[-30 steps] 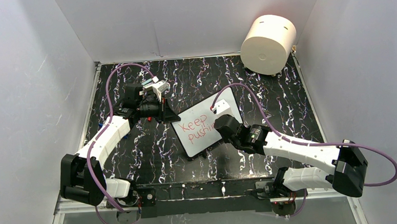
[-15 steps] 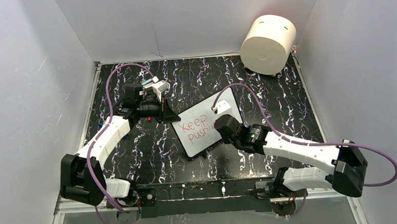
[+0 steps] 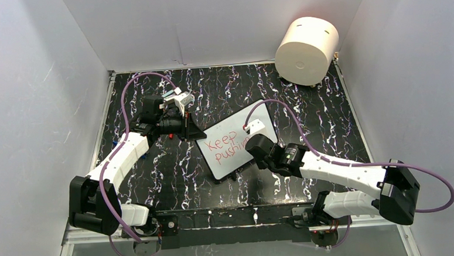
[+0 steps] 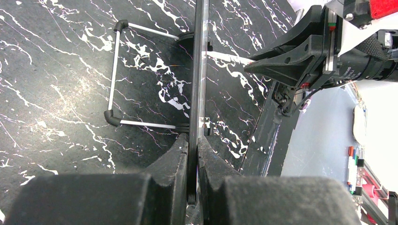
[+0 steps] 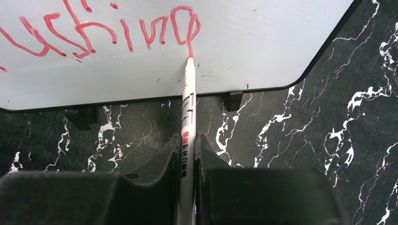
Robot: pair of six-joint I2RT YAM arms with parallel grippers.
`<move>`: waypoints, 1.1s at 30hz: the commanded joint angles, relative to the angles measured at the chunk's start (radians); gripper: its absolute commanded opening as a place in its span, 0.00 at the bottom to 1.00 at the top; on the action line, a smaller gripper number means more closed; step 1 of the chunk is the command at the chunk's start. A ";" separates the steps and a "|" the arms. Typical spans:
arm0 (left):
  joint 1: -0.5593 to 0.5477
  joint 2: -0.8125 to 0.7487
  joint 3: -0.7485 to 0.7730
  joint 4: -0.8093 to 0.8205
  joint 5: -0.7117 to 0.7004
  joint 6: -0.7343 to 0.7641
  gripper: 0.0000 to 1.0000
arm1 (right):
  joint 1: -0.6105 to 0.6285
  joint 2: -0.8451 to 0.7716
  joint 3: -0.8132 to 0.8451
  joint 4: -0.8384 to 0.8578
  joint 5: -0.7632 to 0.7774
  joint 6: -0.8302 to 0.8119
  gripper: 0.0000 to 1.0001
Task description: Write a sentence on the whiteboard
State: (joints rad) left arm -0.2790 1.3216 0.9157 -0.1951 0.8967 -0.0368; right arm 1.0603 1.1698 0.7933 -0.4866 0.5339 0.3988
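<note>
Partly hidden sentence (image 3: 224, 148), whiteboard (image 4: 196, 93) seen edge-on

Tabletop (image 3: 306, 109): black marble-look, white veins, faint purple streaks. Boxed in by plain white panels: back wall (image 3: 219, 23) with one vertical seam, left wall (image 3: 30, 115), right wall (image 3: 413, 83). Cream cylinder (image 3: 307, 50) parked in the far right corner, close to the back and right walls, on small feet. Near edge has a metal rail (image 3: 89, 234), with a glossy grey surface (image 3: 231, 254) below it. Light is even and diffuse, shadows soft. Off the table's side there's pale blue-grey floor (image 4: 319, 140).
</note>
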 commanded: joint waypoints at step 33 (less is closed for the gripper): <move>-0.011 0.031 -0.005 -0.079 -0.123 0.032 0.00 | -0.003 -0.135 -0.025 0.100 -0.063 -0.001 0.00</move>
State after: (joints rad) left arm -0.2790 1.3216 0.9173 -0.1967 0.8951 -0.0368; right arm 1.0595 1.0554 0.7734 -0.4122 0.4713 0.3897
